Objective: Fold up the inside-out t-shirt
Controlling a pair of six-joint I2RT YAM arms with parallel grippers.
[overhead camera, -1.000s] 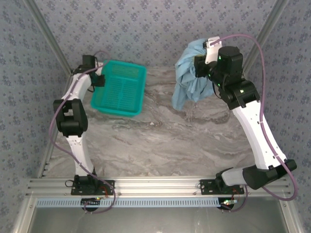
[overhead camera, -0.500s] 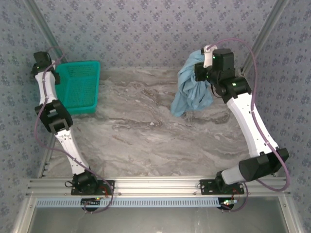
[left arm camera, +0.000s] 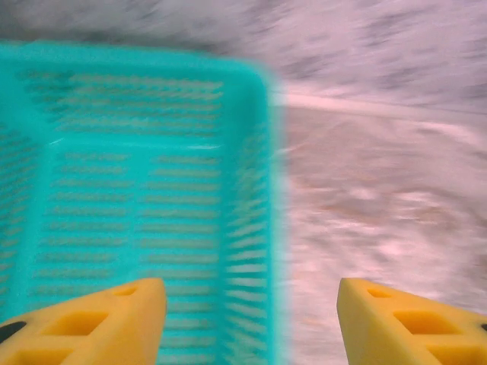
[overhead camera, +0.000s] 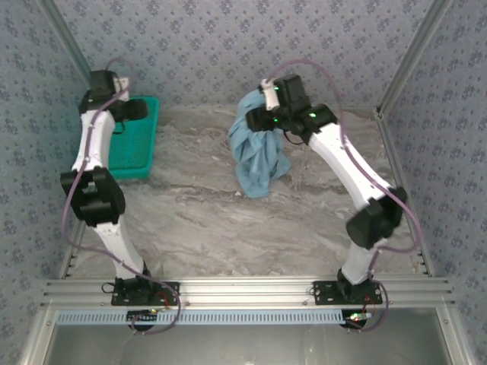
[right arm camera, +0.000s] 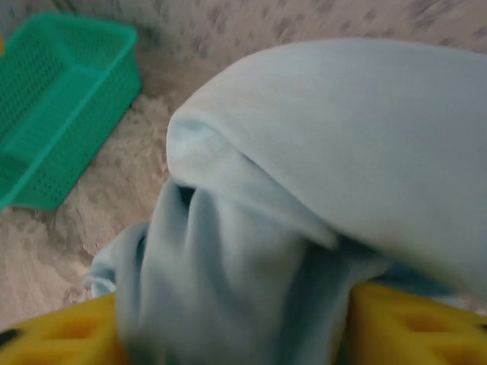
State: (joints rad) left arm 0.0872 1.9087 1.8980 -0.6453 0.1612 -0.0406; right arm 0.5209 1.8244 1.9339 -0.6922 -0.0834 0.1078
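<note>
Top view: left arm (overhead camera: 95,152) rises from its base at lower left, elbow bent at mid left, forearm reaching up to the upper left corner, its far end over the top edge of the teal basket (overhead camera: 141,148). Basket sits on the bench (overhead camera: 228,228) at upper left, against the side rail. Right arm (overhead camera: 350,163) goes up from the lower right base, elbow at right of centre, then stretches long up and left to top centre. The light blue t-shirt (overhead camera: 259,152) hangs bunched from that far end at upper centre, its lower end on or just above the bench, well apart from the basket.

Left wrist view, blurred: left hand (left arm camera: 249,304) spread, yellow fingers (left arm camera: 114,323) at the two bottom corners, nothing between them. Basket in the left half, bare bench on the right, basket's right wall under the gap.

Right wrist view: right hand (right arm camera: 228,327) spread wide, fingers at the bottom corners, shirt bunched in the gap and draped across centre and right. Basket at upper left.
</note>
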